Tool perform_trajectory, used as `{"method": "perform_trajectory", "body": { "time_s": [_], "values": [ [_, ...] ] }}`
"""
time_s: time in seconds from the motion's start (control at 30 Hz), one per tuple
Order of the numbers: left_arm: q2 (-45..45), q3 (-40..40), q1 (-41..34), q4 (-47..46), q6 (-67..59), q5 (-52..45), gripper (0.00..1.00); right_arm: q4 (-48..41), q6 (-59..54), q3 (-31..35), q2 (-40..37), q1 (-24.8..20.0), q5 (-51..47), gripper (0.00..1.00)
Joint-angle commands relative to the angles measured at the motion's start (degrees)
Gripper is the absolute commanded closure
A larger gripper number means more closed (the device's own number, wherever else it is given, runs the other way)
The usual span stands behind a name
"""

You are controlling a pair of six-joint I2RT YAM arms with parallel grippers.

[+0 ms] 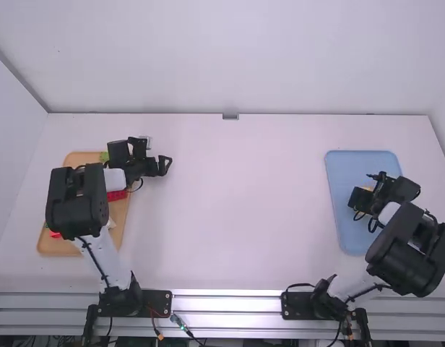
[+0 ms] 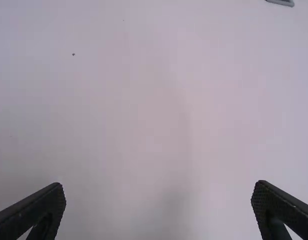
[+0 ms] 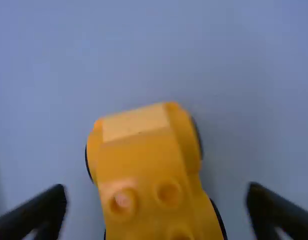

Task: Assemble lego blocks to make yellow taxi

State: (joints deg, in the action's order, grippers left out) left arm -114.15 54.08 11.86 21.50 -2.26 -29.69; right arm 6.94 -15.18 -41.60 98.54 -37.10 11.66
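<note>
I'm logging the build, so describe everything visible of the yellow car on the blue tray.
The car is orange-yellow and looks like smooth plastic. Rounded fenders flank a paler, flat panel at one end; behind it, round studs face up. Dark wheel edges peek out along both sides. Its other end is cut off. It sits upright on the blue tray, which appears to be all it touches: the right gripper's open fingers stand on either side, seemingly clear of it.

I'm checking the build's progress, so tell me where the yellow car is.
The yellow car is on the blue tray at the high view's right side; the right wrist view shows it under the right gripper, whose fingers are open.
</note>
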Motion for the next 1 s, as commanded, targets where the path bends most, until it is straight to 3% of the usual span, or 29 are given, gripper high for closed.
{"method": "perform_trajectory", "body": {
  "time_s": [0.0, 0.23, 0.37, 0.47, 0.67, 0.87, 0.97],
  "values": [
    [3.5, 0.0, -1.6, 0.0, 1.0, 0.8, 0.01, -0.1, 0.4, -0.3, 0.0, -0.5, -0.2, 0.02],
    [8.9, 0.0, -5.9, -2.1, 0.8, 3.9, 0.01, -10.7, 1.7, -3.7, -6.2, 2.5, -1.9, 0.02],
    [13.8, 0.0, -9.5, -4.1, -2.6, 3.8, 0.01, -20.1, 8.2, -9.2, -11.7, 7.7, -10.4, 0.01],
    [18.0, 0.0, -12.5, -4.6, -2.7, 3.8, 0.01, -25.7, 8.3, -13.4, -16.6, 12.9, -11.5, 0.02],
    [24.7, 0.0, -17.3, -4.9, -2.7, 3.6, 0.01, -27.3, 8.4, -18.7, -22.3, 23.5, -11.3, 0.01],
    [32.4, 0.0, -21.3, -4.5, -2.6, 3.6, 0.01, -24.9, 7.0, -20.7, -27.5, 37.3, -11.3, 0.01],
    [34.0, -1.7, -19.6, -6.2, -1.0, 5.2, 0.04, -23.2, 8.6, -19.0, -29.2, 37.1, -11.7, 0.04]
  ]
}}
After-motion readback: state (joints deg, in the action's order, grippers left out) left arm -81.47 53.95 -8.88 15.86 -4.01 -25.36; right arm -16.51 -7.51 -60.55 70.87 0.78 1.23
